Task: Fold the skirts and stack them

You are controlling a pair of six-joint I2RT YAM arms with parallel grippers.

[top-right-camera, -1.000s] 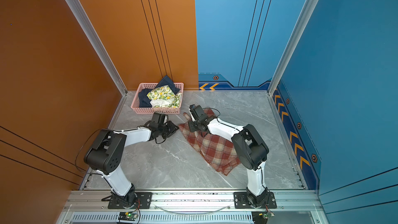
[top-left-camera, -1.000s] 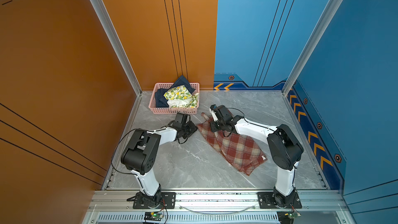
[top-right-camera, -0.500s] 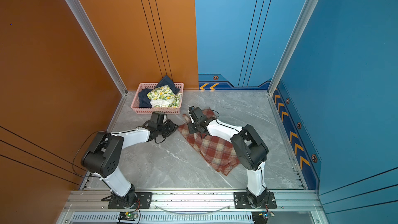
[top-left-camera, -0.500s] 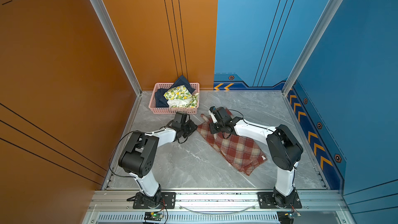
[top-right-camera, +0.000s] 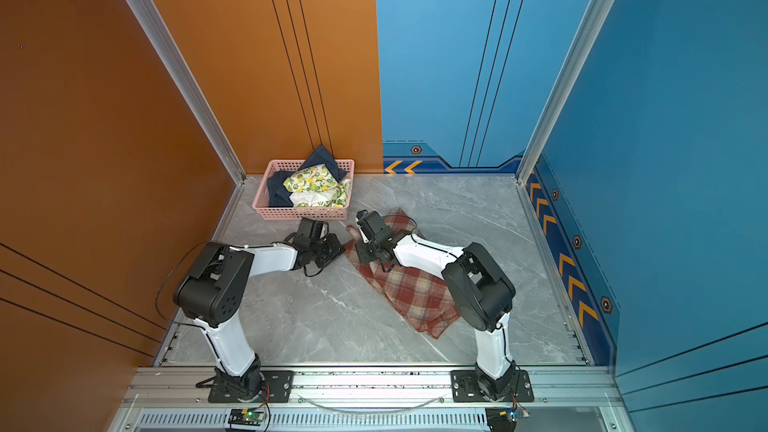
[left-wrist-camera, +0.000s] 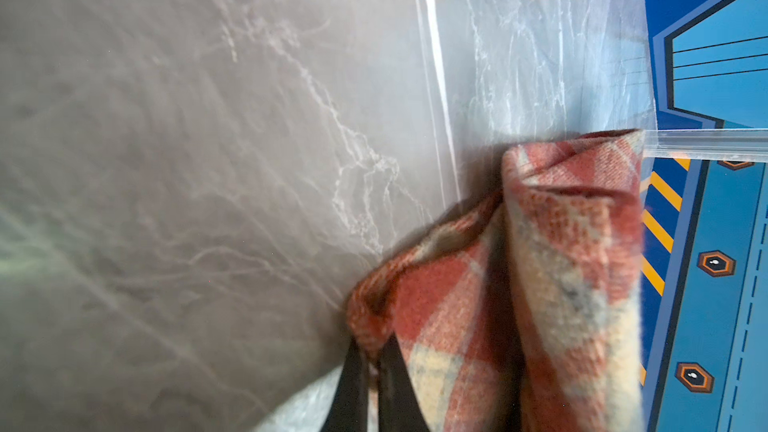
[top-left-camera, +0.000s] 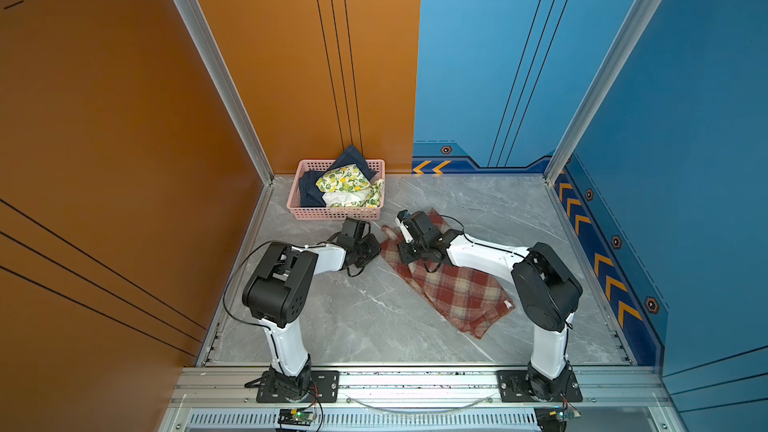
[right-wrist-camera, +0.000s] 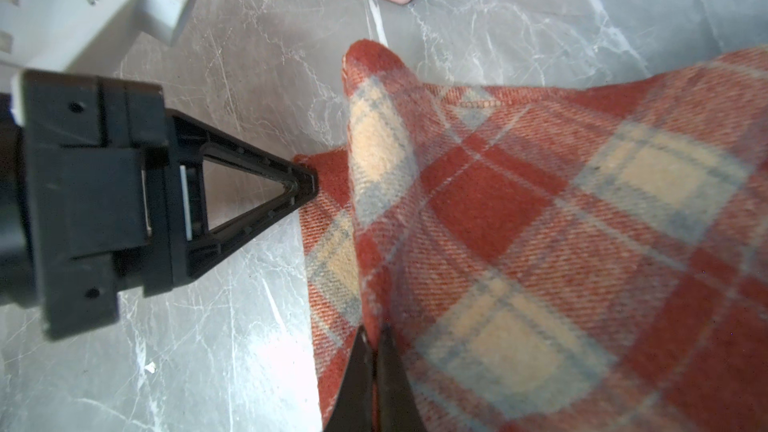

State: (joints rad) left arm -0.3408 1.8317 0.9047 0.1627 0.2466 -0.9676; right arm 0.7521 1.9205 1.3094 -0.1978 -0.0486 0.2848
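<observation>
The plaid skirt lies spread on the marble floor, running from the middle toward the front right. My left gripper is shut on its left corner edge, low over the floor. My right gripper is shut on a raised fold of the same skirt close by. In the right wrist view the left gripper pinches the cloth's corner. The lemon-print skirt and the denim skirt lie crumpled in the basket.
The pink perforated basket stands at the back left against the orange wall, just behind both grippers. Orange and blue walls enclose the floor on three sides. A metal rail with the arm bases runs along the front.
My left gripper has reached the skirt's corner and its jaws have shut on it. The right gripper has kept its grip and drawn the fold a little to the left.
</observation>
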